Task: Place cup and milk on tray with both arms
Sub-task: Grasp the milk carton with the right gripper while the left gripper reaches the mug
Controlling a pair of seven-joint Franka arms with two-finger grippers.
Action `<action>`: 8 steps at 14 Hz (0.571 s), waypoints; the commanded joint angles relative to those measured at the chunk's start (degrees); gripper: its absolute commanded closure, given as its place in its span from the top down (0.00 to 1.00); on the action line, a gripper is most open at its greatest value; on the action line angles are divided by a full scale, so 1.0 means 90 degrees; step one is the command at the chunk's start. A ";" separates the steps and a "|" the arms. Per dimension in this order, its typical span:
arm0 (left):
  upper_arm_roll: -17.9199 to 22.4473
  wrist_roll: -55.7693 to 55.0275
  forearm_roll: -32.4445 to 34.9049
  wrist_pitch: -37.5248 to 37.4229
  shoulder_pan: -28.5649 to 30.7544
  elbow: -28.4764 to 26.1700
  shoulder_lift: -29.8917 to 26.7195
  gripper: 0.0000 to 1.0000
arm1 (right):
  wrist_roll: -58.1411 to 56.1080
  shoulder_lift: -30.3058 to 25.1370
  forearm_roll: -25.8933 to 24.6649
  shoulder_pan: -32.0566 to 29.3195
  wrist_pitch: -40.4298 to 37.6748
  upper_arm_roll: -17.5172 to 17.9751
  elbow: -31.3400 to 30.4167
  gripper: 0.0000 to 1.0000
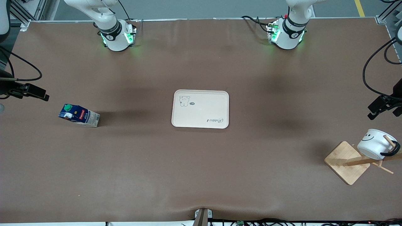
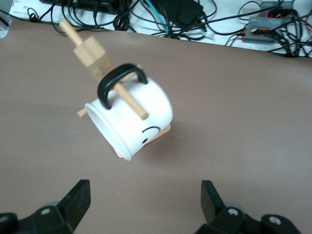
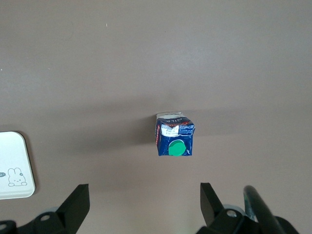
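Observation:
The cup (image 1: 373,143), white with a black handle and a smiley face, hangs by its handle on a peg of a wooden rack toward the left arm's end of the table. In the left wrist view the cup (image 2: 136,117) is tilted, mouth downward, with my left gripper (image 2: 145,200) open and well short of it. The milk (image 1: 79,115), a dark-blue carton with a green cap, stands toward the right arm's end. My right gripper (image 3: 144,200) is open above the table, apart from the milk (image 3: 173,136). Mid-table lies the cream tray (image 1: 201,109), with nothing on it.
The wooden rack stands on a square base (image 1: 345,161) with pegs sticking out from its post (image 2: 92,56). Cables and electronics (image 2: 175,14) lie past the table edge near the rack. A corner of the tray (image 3: 14,151) shows in the right wrist view.

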 commanded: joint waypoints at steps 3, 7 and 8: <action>-0.0043 0.0555 -0.0156 0.0347 0.0450 -0.0636 -0.0456 1.00 | -0.0057 0.0546 0.0089 -0.0041 -0.0070 0.0021 0.0053 1.00; -0.0033 0.0840 -0.0360 0.0464 0.0480 -0.0675 -0.0408 1.00 | 0.0010 0.0998 0.0372 -0.0226 -0.0236 -0.0008 0.0082 1.00; -0.0033 0.0879 -0.0496 0.0474 0.0480 -0.0675 -0.0378 1.00 | 0.0020 0.0998 0.0373 -0.0236 -0.0284 -0.0008 0.0072 1.00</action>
